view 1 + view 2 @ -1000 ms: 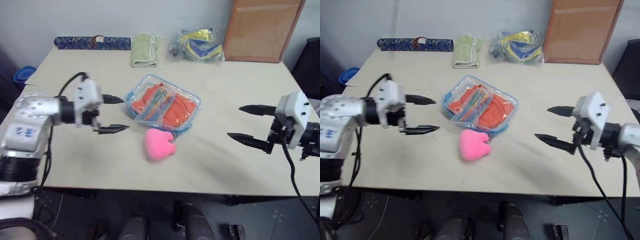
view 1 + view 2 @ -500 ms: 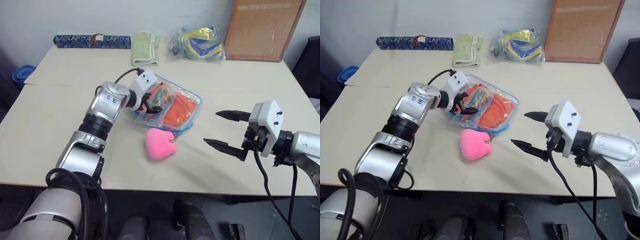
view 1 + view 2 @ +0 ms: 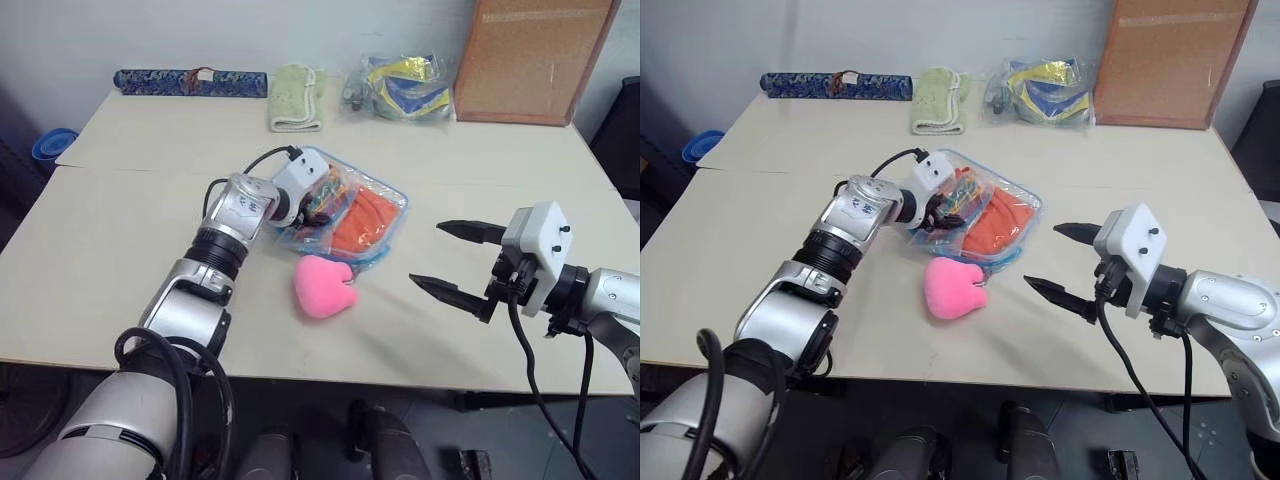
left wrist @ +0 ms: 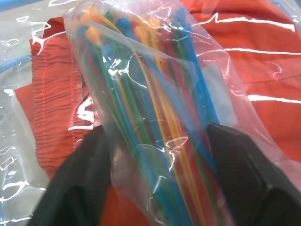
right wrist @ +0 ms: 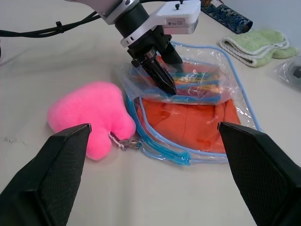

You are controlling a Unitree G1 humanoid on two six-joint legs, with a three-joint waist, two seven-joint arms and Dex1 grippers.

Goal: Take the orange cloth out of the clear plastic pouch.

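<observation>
Left gripper (image 5: 162,75) pinching the stick bag (image 4: 155,117), not the cloth (image 5: 188,123) yet

Cloth's inside the pouch (image 5: 235,101) mid-table, under the bag, so prob clearing that first. Right gripper (image 3: 452,262) spread wide, waiting near the pink heart (image 3: 322,286).

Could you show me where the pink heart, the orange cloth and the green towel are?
pink heart (image 3: 323,286), left eye view, middle of the plush.
orange cloth (image 3: 362,218), left eye view, bare fabric inside the pouch.
green towel (image 3: 294,97), left eye view, middle of the fold.
</observation>
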